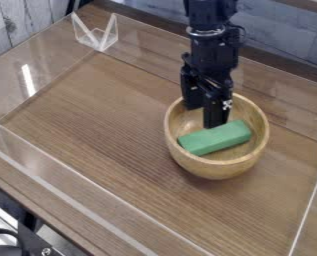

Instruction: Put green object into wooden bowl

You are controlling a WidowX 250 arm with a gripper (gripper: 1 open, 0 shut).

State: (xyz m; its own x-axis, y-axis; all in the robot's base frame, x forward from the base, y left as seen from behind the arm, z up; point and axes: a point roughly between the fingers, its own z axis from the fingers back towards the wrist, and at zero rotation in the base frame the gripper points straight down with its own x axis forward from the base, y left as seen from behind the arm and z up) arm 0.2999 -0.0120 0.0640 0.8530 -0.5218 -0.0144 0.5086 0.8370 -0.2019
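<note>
Black and upright, the gripper (209, 100) hangs over the back rim of the bowl (185, 155), pointing almost straight down. Its jaws look parted, with nothing between them, though at this small size the gap is hard to read, so the spread is a fair guess more than a plain sight. The tips stand clear above the block (214, 138); there is no contact that I can make out.

The block is bright green and lies flat inside the bowl, tilted along the inner slope, one end toward the bowl's right wall and the other near its left wall. It is loose and resting on the wood.

As for handling, the block looks light, stiff and matte, so it should neither crush nor slip much; it reads as foam or painted wood, which I cannot tell apart. If it had to be picked up again, the best hold would be across its two long sides, near the middle, where the jaws span its narrow width.

The bowl is thick-walled tan wood, sitting on the brown table (94, 110), and looks steady.
</note>
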